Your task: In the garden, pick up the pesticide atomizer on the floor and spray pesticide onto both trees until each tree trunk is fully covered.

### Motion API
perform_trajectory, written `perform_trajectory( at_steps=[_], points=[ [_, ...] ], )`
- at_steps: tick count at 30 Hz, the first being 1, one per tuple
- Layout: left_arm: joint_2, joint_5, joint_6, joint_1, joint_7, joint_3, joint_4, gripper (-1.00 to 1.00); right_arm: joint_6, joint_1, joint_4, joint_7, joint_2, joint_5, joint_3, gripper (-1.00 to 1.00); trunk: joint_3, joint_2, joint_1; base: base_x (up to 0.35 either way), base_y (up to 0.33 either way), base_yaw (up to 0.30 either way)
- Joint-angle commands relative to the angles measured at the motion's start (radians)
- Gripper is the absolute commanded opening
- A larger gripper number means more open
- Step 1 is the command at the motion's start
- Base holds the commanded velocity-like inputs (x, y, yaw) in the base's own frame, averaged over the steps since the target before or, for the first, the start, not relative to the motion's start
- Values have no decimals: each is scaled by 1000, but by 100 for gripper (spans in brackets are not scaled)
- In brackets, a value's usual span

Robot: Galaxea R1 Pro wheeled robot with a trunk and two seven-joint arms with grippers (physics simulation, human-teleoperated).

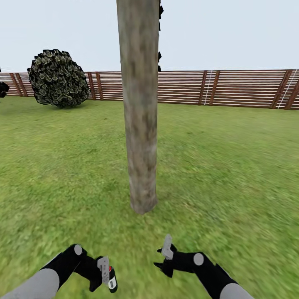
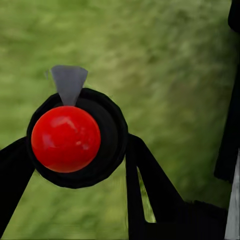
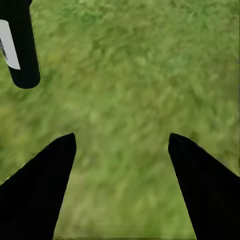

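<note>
A thick mottled grey-brown tree trunk [image 1: 140, 108] rises from the grass straight ahead of me, its crown out of view. My left gripper [image 1: 104, 275] hangs low at the lower left, shut on the pesticide atomizer [image 1: 111, 279], a small dark bottle with a red top and white label. In the left wrist view the red top [image 2: 66, 139] sits between the black fingers [image 2: 150, 175]. My right gripper [image 1: 162, 257] is open beside it, short of the trunk's base. The right wrist view has its fingers [image 3: 200, 180] spread over bare grass, with the atomizer [image 3: 21, 45] off to one side.
A brown slatted fence [image 1: 232, 88] runs across the back of the lawn. A round leafy bush [image 1: 58, 79] stands at the far left before it. A few black leaves [image 1: 160, 12] poke out behind the trunk. Grass lies on both sides of the trunk.
</note>
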Motion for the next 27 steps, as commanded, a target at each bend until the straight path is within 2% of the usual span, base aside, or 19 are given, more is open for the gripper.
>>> perform_trajectory(
  at_steps=[1,4,8,11,12,14,15,18,22,27],
  points=[
    [-7,-15,-9,-1,-11,0,-1,-100,-4,0,-1,-1,1,16,2,-100,-1,0,0,0,0,0],
    [-26,-45,-4,-10,-26,1,-1,-100,-2,0,-1,13,2,22,8,-100,-1,0,0,0,0,0],
    [-35,-81,23,-13,-31,1,0,-100,-2,0,-15,74,7,23,10,-100,-1,0,0,0,0,0],
    [-50,-94,36,-14,-32,0,0,-100,-1,0,-41,92,21,23,11,-100,-1,0,0,0,0,0],
    [-61,-97,38,-14,-32,-4,0,-100,-1,0,-46,95,33,23,11,-100,-1,0,0,0,0,0],
    [-70,-99,39,-14,-32,-18,0,-100,-1,0,-49,97,48,23,12,-100,-1,0,0,0,0,0],
    [-78,-99,43,-14,-32,-37,0,-100,-1,0,-50,98,60,24,12,-100,-1,0,0,0,0,0],
    [-95,-98,64,-14,-30,-63,0,-100,-1,0,-51,99,74,24,12,-100,-1,0,0,0,0,0],
    [-108,-97,85,-14,-26,-73,-1,-100,-1,0,-52,99,98,24,12,-100,-1,0,0,0,0,0],
    [-121,-97,90,-16,-24,-74,-7,-100,-1,0,-52,99,107,24,13,-100,-1,0,0,0,0,0]
  ],
)
